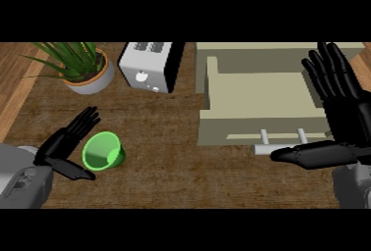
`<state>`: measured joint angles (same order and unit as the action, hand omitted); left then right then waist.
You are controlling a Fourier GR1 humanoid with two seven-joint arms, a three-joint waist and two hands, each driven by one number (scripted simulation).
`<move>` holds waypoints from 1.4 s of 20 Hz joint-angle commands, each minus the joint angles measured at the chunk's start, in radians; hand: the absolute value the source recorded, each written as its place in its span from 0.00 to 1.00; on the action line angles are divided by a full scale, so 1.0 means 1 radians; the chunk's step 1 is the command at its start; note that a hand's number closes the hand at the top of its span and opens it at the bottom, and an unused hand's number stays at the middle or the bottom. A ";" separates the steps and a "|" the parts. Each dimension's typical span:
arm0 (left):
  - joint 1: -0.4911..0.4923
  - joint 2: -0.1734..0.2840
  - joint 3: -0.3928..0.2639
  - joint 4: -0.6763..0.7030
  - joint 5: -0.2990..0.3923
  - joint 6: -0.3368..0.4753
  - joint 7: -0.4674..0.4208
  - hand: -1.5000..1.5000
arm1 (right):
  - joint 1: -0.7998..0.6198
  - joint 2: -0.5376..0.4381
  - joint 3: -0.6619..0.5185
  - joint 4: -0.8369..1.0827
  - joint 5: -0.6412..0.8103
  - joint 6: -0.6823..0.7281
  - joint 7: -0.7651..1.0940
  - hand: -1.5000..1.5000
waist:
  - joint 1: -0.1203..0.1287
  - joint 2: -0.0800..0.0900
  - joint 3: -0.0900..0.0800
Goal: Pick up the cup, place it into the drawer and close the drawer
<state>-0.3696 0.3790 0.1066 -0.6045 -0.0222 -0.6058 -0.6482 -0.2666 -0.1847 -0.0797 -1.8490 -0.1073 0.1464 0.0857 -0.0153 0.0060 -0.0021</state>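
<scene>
A green cup (pixel 103 151) stands upright on the brown counter at the lower left, its open mouth facing up. My left hand (pixel 64 143) is just left of it, fingers straight and thumb spread below, close to the cup's rim but not curled round it. The beige drawer (pixel 255 95) is pulled open at the upper right, with a pale handle (pixel 279 139) on its front. My right hand (pixel 339 108) stands open over the drawer's right side, fingers pointing up and the thumb reaching left near the handle.
A white toaster (pixel 148 66) stands at the back centre. A potted plant (pixel 80 66) in a grey pot sits at the back left. Wooden floor (pixel 14 83) shows past the counter's left edge.
</scene>
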 commanded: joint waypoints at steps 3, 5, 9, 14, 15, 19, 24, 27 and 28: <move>-0.067 -0.002 -0.030 0.208 -0.078 -0.040 -0.235 0.00 | -0.024 -0.012 -0.015 -0.006 -0.027 0.014 0.025 0.00 | -0.015 0.006 -0.002; -0.027 -0.047 -0.054 0.222 -0.104 0.023 -0.302 0.00 | 0.000 0.000 0.008 -0.049 -0.013 0.003 0.043 0.00 | -0.017 0.006 -0.003; -0.053 -0.012 -0.044 0.278 -0.099 0.010 -0.356 0.00 | 0.024 -0.003 -0.009 -0.054 -0.026 0.013 0.021 0.00 | -0.027 0.007 -0.004; -0.115 -0.033 -0.049 0.317 -0.097 -0.002 -0.359 0.00 | -0.041 -0.009 -0.019 -0.002 -0.031 0.011 0.036 0.00 | -0.021 0.010 -0.004; -0.124 -0.052 -0.046 0.342 -0.099 0.029 -0.353 0.00 | -0.002 0.002 0.016 -0.005 0.003 0.019 -0.003 0.00 | -0.027 0.012 -0.004; -0.118 -0.040 -0.051 0.349 -0.104 0.024 -0.410 0.00 | 0.017 -0.012 -0.027 -0.029 -0.039 0.026 0.010 0.00 | -0.030 0.010 -0.004; -0.105 -0.078 -0.082 0.363 -0.129 0.033 -0.450 0.00 | -0.030 -0.026 -0.037 -0.009 -0.054 0.029 0.049 0.00 | -0.023 0.011 -0.004; -0.167 -0.089 -0.075 0.382 -0.117 0.011 -0.391 0.00 | -0.039 -0.021 -0.004 -0.030 -0.020 0.023 0.053 0.00 | -0.034 0.013 -0.005; -0.154 -0.074 -0.083 0.382 -0.124 -0.012 -0.411 0.00 | -0.040 -0.034 -0.034 -0.005 -0.041 0.038 0.030 0.00 | -0.026 0.012 -0.004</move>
<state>-0.5111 0.3006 0.0318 -0.2460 -0.1426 -0.4512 -0.9355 -0.2913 -0.2064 -0.0982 -1.8614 -0.1392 0.1771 0.1154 -0.0435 0.0181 -0.0065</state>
